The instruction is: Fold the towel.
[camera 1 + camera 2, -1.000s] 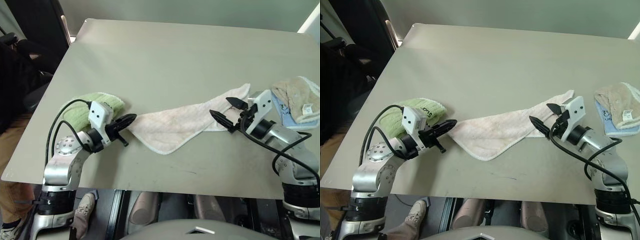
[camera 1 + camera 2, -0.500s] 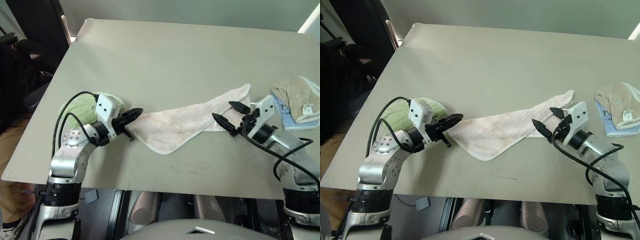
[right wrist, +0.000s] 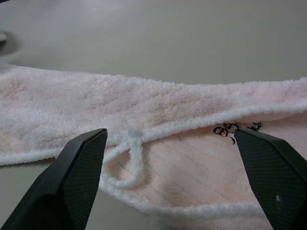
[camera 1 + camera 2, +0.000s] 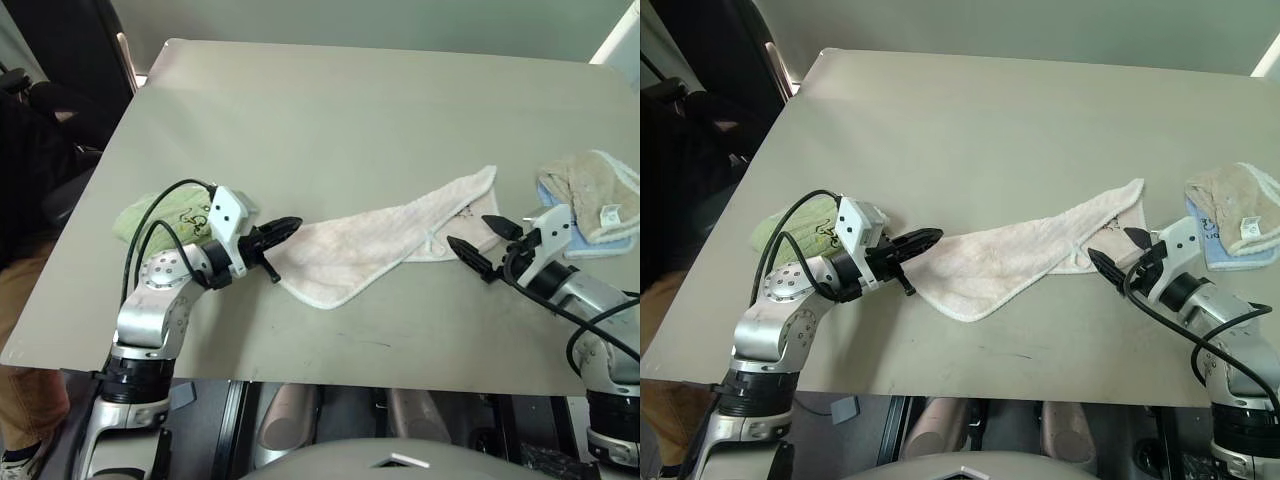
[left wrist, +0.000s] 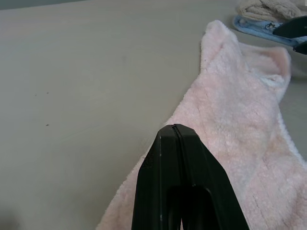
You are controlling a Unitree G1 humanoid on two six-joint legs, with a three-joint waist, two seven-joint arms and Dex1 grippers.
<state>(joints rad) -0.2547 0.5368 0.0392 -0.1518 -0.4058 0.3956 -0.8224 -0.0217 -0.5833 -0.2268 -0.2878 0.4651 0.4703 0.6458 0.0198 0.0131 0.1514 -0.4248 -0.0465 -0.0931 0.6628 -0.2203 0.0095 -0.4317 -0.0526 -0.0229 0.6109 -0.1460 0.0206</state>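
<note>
Grey table (image 4: pixel 330 120): pink towel (image 4: pixel 370 250) lies crumpled, unfolded, between grippers. Left gripper (image 4: pixel 283 229) shut at towel's near corner, grip unclear. Right gripper (image 4: pixel 487 246) wide open, empty, over other end. Folding not yet begun.

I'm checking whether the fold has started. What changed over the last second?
The left gripper, shut, slid toward the middle, its tips now over the pink towel's near corner. The right gripper, open, drew back over the towel's other end toward the beige towel. Nothing was grasped or released. The pink towel lies as before, and the green towel hasn't moved.
</note>
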